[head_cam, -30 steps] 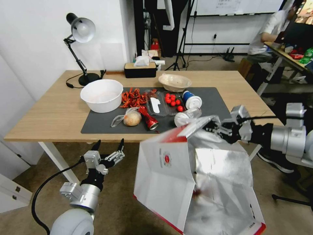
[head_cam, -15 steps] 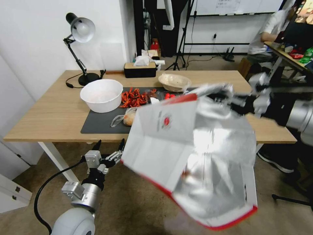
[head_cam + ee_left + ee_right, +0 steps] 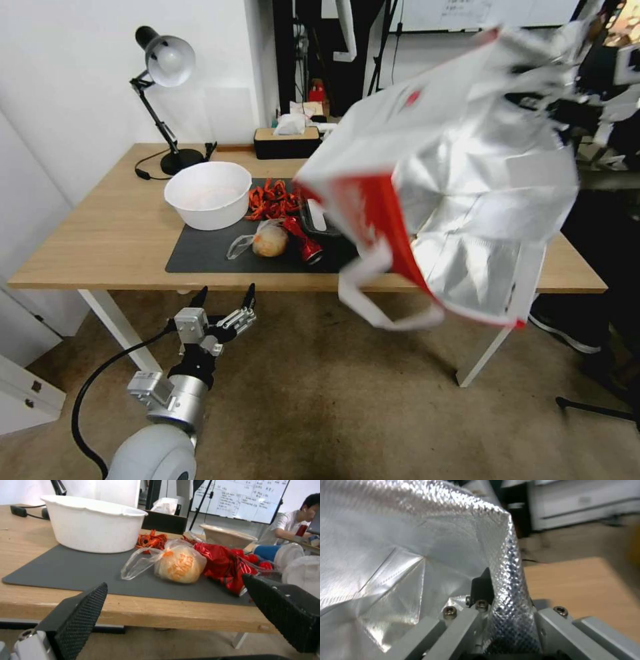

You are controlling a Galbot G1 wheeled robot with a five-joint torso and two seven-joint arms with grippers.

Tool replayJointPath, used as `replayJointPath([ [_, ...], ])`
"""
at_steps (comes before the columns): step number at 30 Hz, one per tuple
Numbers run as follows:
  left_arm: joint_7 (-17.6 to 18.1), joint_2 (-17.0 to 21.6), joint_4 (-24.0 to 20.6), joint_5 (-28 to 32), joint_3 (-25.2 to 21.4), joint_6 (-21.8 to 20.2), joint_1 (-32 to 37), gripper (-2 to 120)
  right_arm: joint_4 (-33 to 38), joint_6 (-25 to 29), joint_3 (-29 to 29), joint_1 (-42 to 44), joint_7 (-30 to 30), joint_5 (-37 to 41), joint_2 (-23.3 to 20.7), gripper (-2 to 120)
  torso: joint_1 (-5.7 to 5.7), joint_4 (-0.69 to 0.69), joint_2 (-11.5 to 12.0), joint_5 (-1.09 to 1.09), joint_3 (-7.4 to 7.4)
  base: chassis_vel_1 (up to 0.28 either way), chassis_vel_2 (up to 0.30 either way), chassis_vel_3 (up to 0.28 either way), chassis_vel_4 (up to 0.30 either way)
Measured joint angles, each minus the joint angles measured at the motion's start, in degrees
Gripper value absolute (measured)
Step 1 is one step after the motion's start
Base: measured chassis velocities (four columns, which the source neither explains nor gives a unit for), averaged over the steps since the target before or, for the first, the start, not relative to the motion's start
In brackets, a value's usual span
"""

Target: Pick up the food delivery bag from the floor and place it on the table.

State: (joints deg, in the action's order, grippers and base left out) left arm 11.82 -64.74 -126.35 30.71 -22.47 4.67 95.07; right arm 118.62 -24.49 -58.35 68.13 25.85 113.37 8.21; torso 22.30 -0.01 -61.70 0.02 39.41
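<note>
– Where is the food delivery bag (image 3: 460,187)?

– In the air, clear of the floor (image 3: 320,400), hanging over the right half of the worktop (image 3: 100,233). It is tilted, foil lining facing the head camera, a red side panel turned down and a white strap handle (image 3: 380,300) dangling past the front edge.

– What holds it?

– The right gripper (image 3: 501,597), at about one o'clock in the head view. Its fingers are clamped on the foil rim.

– And the other arm?

– The left gripper (image 3: 223,300) hangs low at seven o'clock, below the worktop's front edge, fingers (image 3: 83,612) spread wide apart with nothing between them. It faces the bagged bread roll (image 3: 178,565) on the grey mat (image 3: 76,572), near the white bowl (image 3: 208,193).
</note>
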Motion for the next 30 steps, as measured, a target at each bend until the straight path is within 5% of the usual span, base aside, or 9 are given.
replayJointPath([
  [13, 0.0, 0.0, 0.0, -0.6, 0.4, -0.1, 0.0, 100, -9.1, 0.1, 1.9, -1.2, 14.7, 2.8, 2.2, 0, 0.00, 0.00, 0.0, -0.01, -0.01, 0.000, 0.000, 0.000, 0.000],
  [30, -0.1, -0.9, -0.3, -2.1, 0.6, -0.1, 0.8, 100, -12.0, 0.4, 5.1, -3.5, 16.5, 3.8, 4.6, 0, -0.01, -0.01, 0.0, -0.02, -0.02, 0.000, 0.000, 0.000, 0.000],
])
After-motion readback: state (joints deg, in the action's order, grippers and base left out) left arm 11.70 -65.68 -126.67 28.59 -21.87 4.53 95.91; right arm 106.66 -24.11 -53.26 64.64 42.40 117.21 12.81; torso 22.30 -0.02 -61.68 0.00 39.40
